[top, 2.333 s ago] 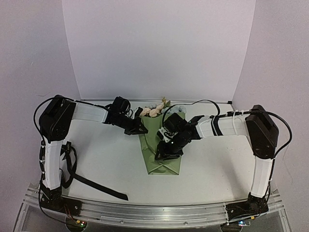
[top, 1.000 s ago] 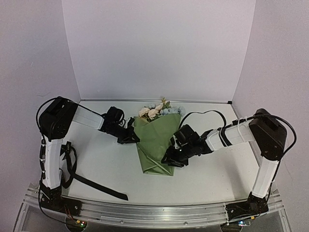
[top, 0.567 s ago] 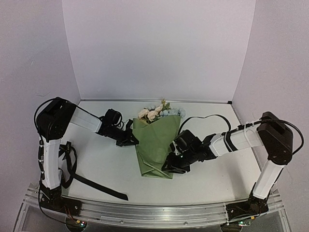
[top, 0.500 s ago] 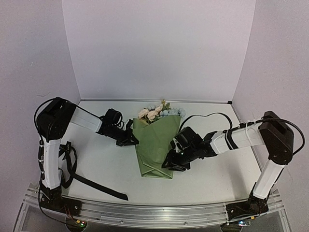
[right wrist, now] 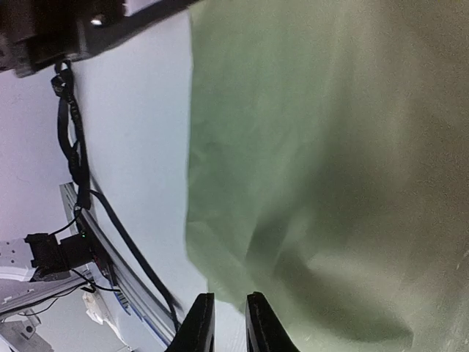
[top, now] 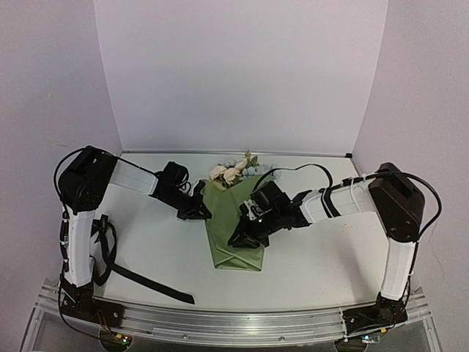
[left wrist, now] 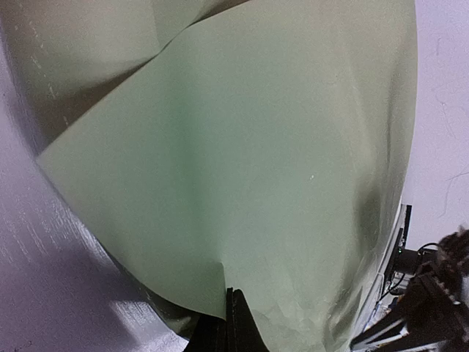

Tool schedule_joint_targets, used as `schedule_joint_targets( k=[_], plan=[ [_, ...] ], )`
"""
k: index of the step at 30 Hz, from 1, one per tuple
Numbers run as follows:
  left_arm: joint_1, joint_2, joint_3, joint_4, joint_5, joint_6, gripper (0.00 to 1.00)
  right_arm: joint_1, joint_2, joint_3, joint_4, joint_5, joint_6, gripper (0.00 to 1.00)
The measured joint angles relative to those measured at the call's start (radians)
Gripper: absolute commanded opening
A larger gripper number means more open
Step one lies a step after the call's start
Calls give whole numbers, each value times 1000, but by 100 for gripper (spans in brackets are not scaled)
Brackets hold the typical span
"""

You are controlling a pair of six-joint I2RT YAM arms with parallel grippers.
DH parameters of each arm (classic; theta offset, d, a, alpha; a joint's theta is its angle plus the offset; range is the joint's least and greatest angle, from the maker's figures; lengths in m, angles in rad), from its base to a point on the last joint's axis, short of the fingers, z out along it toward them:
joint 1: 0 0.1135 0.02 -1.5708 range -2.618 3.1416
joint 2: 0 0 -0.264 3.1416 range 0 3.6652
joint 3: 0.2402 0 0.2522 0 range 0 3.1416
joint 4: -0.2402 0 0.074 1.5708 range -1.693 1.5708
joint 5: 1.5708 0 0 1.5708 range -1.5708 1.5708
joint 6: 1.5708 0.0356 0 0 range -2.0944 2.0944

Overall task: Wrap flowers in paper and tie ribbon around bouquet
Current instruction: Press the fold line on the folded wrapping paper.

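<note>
one step looks mostly done: the paper (top: pixel 223 220) wraps the flowers (top: pixel 231 170). the left gripper (left wrist: pixel 231 323) pinches its edge. the right gripper (right wrist: pixel 223 323) is a slit apart and empty, with paper just past its tips. the ribbon (top: pixel 150 283) lies untied, well to the near side of the left claw.

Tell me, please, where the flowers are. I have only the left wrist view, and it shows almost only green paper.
Observer: The flowers stick out of the far, wide end of the paper.
Operator: Where is the right hand?
Observer: The right hand is over the near, narrow part of the paper.
Operator: And the ribbon?
Observer: The ribbon lies on the table beside the left arm, apart from the paper.
</note>
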Motion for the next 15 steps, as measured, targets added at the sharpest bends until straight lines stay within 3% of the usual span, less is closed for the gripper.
schedule_joint_targets(
  k=[4,11,15],
  plan=[
    [0,1,5,-12,4,4,5,2,38,-20,5,-4,12,15],
    [-2,-19,14,-47,0,-5,31,6,43,-36,30,1,22,15],
    [-4,-103,-16,-69,-33,-20,35,10,43,-37,33,9,24,15]
  ],
)
